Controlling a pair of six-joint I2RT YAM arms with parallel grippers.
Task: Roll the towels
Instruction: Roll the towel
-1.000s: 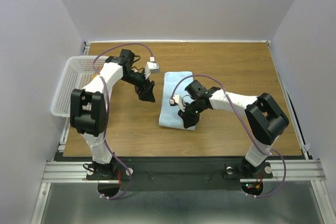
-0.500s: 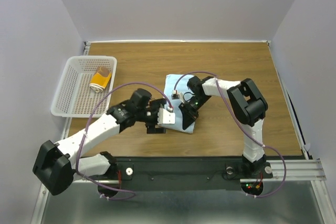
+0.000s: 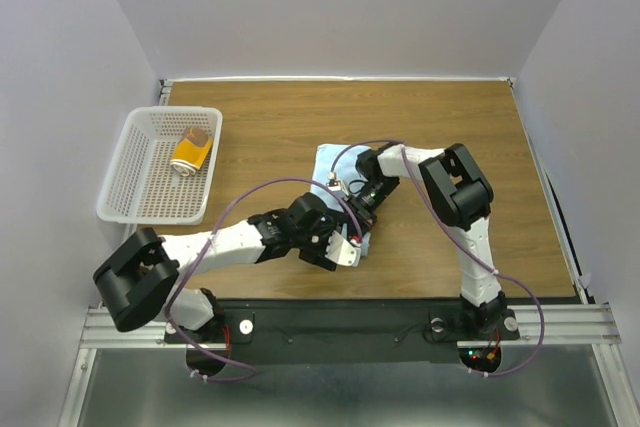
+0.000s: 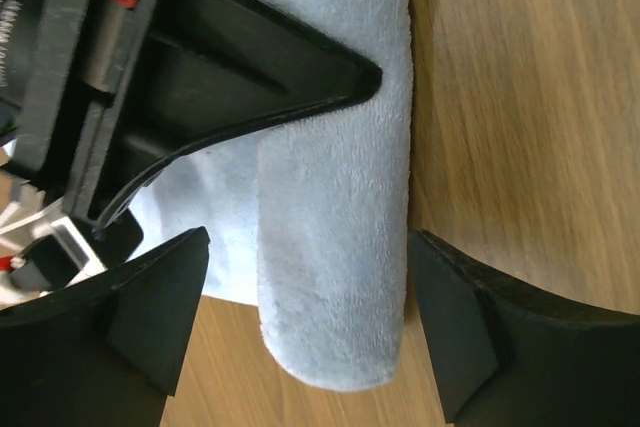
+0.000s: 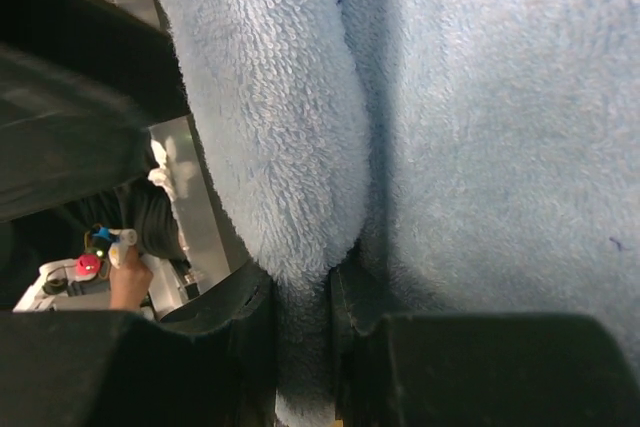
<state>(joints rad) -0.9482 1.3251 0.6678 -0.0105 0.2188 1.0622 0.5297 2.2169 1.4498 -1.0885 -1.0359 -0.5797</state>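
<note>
Left fingers: we saw them spread wide with nothing held, one on each side of the rolled end of the blue towel.
Right fingers: nearly closed, pinching a fold of the blue towel's roll between them.
Roll axis: in the left wrist view the roll ran lengthwise through the gap, square to the line from one left finger to the other, so we judged that closing them would take it across its thickness.
Nearer arm: both were at the roll; the right had hold, the left only straddled it.
Blue towel, place: on the tabletop near its middle, its flat part stretching away from the arms.
Yellow towel: lying rolled in the basket at the left, well apart.
</note>
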